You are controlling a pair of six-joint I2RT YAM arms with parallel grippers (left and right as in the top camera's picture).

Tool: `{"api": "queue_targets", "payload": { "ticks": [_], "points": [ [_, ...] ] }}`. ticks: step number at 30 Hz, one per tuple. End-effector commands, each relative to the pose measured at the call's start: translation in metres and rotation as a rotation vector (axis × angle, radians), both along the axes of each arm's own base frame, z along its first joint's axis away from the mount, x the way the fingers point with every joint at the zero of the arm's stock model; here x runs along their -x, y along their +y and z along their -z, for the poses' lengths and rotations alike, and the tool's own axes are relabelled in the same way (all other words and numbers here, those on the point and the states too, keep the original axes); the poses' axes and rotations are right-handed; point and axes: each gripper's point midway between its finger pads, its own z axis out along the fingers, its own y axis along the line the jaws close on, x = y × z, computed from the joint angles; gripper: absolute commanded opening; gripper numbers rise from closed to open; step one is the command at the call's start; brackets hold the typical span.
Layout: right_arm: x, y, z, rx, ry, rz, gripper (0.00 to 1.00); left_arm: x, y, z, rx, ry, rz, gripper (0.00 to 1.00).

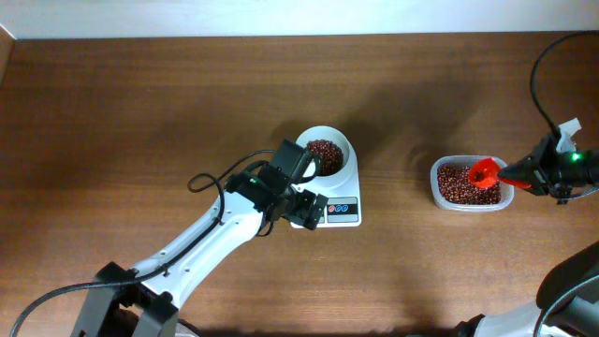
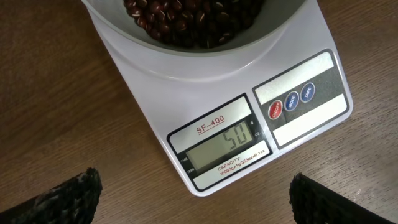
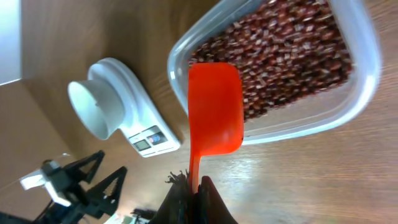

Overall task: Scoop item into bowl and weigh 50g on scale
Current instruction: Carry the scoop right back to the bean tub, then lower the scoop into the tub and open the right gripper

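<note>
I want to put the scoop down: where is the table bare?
Bare wood lies between the flat white digital scale and the clear plastic bean container, and across the far-left tabletop. Crowded: the left pincer at the scale's front.

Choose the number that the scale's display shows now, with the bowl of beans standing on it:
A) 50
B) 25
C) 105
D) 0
A: in the left wrist view the display of the scale reads 50, while the bowl of beans stands on its platform.
</note>
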Motion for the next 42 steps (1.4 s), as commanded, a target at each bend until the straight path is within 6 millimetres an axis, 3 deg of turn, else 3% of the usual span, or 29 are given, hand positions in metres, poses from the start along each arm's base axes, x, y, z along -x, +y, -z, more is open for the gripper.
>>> {"api": "queue_targets", "payload": {
  "ticks": [1,12,17,21,23,26,30,36,42],
  "points": [
    [0.004,-0.012,0.004,0.066,0.043,0.024,0.04,-0.005,0.000,-0.009,0.010,-0.026,-0.015,0.99],
    [0.002,-0.006,0.039,0.033,0.030,0.036,0.05,-0.007,-0.001,-0.010,0.016,-0.035,-0.015,0.99],
    [0.000,-0.009,0.040,0.048,0.024,0.035,0.23,-0.007,-0.001,-0.010,0.016,-0.036,-0.015,0.99],
    [0.001,-0.011,0.041,0.059,0.026,0.034,0.64,-0.007,-0.001,-0.010,0.016,-0.036,-0.015,0.99],
    [0.002,-0.015,0.044,0.086,0.035,0.033,0.74,-0.007,-0.001,-0.010,0.016,-0.036,-0.015,0.99],
    [0.002,-0.018,0.046,0.109,0.040,0.032,0.81,-0.007,-0.001,-0.010,0.016,-0.037,-0.015,0.99],
    [0.000,-0.031,0.055,0.224,0.083,0.044,0.82,-0.008,-0.002,-0.011,0.020,-0.042,-0.015,0.99],
    [-0.032,-0.021,0.055,0.305,-0.014,-0.011,0.87,-0.008,-0.002,-0.011,0.020,-0.042,-0.015,0.99],
    [-0.083,0.021,0.048,0.389,-0.201,-0.151,0.93,-0.007,-0.001,-0.010,0.018,-0.038,-0.015,0.99]
  ]
}}
